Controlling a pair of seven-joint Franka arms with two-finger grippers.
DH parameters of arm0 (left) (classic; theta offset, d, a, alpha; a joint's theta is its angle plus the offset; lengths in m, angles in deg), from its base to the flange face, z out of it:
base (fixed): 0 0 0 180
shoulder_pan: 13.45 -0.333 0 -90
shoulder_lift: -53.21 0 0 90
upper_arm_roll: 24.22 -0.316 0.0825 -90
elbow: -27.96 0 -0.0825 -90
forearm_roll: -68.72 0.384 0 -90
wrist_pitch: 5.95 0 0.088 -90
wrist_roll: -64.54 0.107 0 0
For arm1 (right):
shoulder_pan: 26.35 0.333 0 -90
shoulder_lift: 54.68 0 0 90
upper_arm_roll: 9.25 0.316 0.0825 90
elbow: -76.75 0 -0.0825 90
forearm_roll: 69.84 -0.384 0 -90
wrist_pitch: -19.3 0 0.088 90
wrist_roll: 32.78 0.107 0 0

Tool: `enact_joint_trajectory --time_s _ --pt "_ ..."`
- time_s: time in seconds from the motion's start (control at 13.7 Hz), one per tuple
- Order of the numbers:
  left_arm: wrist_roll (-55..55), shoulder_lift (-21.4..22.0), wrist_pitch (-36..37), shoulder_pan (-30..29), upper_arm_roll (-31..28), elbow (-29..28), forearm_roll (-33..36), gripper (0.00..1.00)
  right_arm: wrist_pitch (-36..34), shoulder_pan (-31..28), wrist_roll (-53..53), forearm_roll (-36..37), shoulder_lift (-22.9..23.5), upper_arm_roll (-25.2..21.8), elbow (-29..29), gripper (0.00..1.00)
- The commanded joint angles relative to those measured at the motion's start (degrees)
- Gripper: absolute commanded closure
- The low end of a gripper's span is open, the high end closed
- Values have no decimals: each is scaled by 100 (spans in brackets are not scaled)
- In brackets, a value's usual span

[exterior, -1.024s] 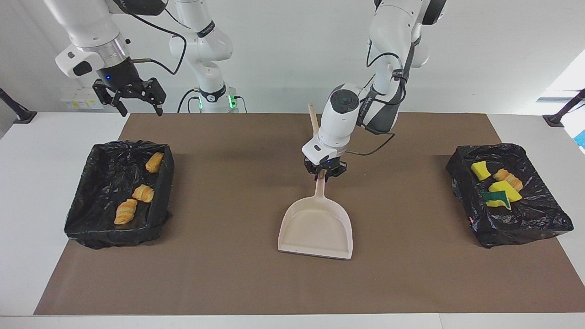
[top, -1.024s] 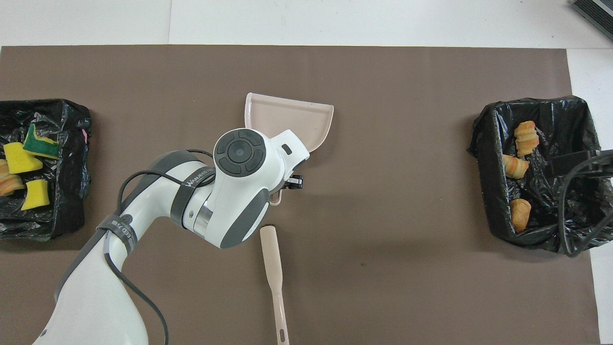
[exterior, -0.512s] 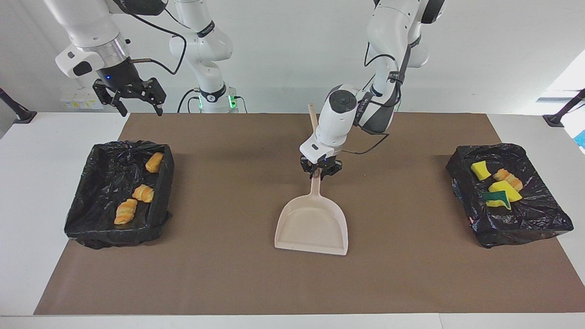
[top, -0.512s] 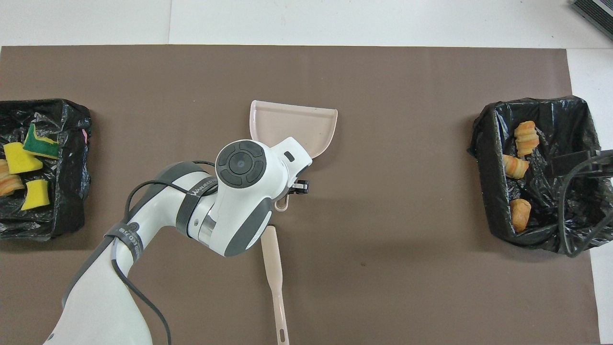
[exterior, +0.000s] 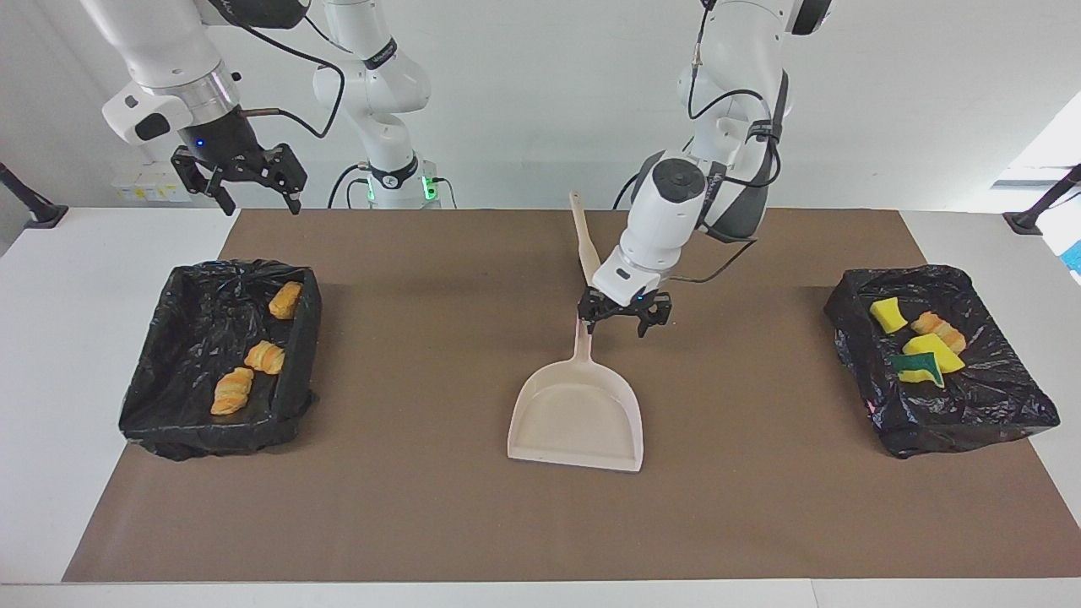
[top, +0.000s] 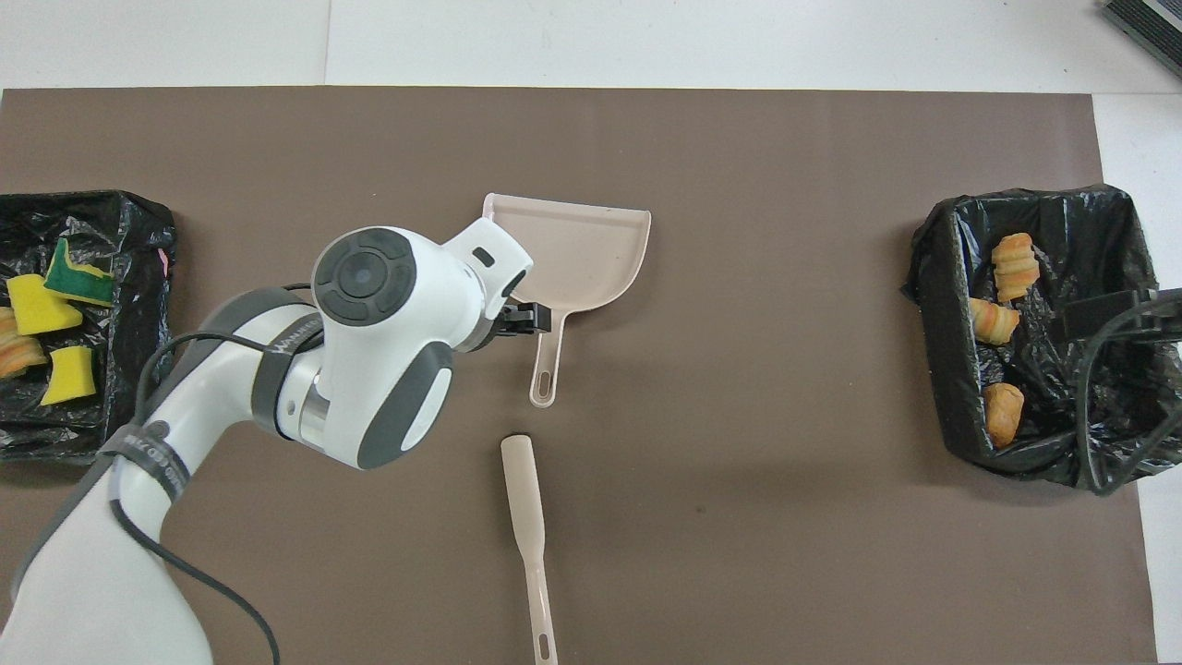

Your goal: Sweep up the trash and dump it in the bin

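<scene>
The beige dustpan (exterior: 577, 414) lies flat on the brown mat, its handle (top: 547, 356) pointing toward the robots. My left gripper (exterior: 623, 319) is open and empty, raised just beside the handle; in the overhead view (top: 528, 319) it sits next to the handle. Three bread pieces (exterior: 265, 356) lie in the black-lined bin (exterior: 169, 338) at the right arm's end. Yellow sponge chunks (exterior: 931, 350), one with a green face (exterior: 915, 364), and a bread piece (exterior: 937, 328) lie in the bin (exterior: 971, 405) at the left arm's end. My right gripper (exterior: 253, 181) is open and waits above the table near its bin.
A beige flat stick with a long handle (top: 528, 517) lies on the mat, nearer to the robots than the dustpan. The brown mat (exterior: 422, 523) covers most of the white table. Both bins also show in the overhead view, the bread bin (top: 933, 305) and the sponge bin (top: 138, 305).
My left gripper opened, let go of the dustpan handle and moved up and toward the left arm's end. The dustpan had shifted slightly before that. The right arm has not moved.
</scene>
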Motion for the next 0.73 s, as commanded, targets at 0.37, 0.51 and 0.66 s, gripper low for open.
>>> enact_joint_trajectory --time_s 0.37,0.51,0.66 --pt "1542 946 1564 -1524 13 -75 46 0 72 -9 125 -48 -98 23 -120 0" --pt "1956 1104 1829 -1893 13 -66 124 0 72 -9 125 -48 -98 23 -120 0" --pt "2028 1245 2118 -2166 13 117 239 0 72 -9 125 -48 -98 23 -120 0"
